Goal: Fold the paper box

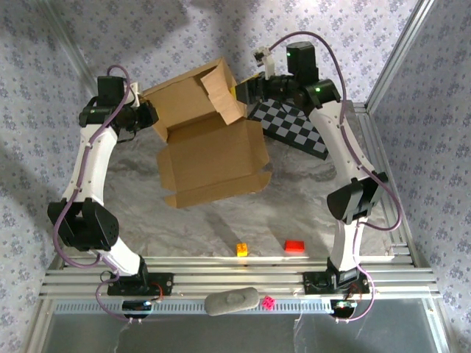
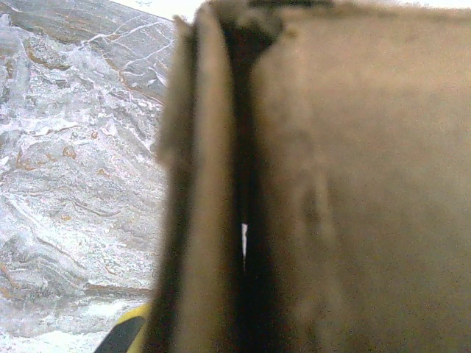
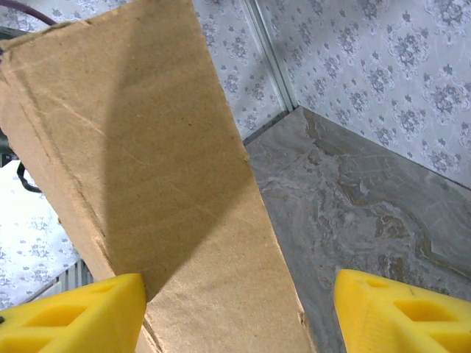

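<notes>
The paper box [image 1: 210, 158] is brown corrugated cardboard, half folded, held up tilted over the middle back of the table with a raised back part and an open front panel. My left gripper [image 1: 149, 116] is shut on the box's left wall. In the left wrist view the blurred cardboard [image 2: 353, 184] stands right against the camera, with one yellow fingertip [image 2: 124, 334] at the lower left. My right gripper [image 1: 246, 90] is at the box's right back flap. It is open [image 3: 235, 305], its yellow fingers [image 3: 81, 316] wide apart around a cardboard flap [image 3: 147, 169].
A black-and-white checkered board [image 1: 294, 125] lies at the back right, partly under the right arm. A small orange-yellow brick [image 1: 241, 249] and a red brick [image 1: 294, 245] sit near the front. A grey lump [image 1: 232, 301] and a pink die [image 1: 269, 301] rest on the aluminium rails [image 1: 221, 276].
</notes>
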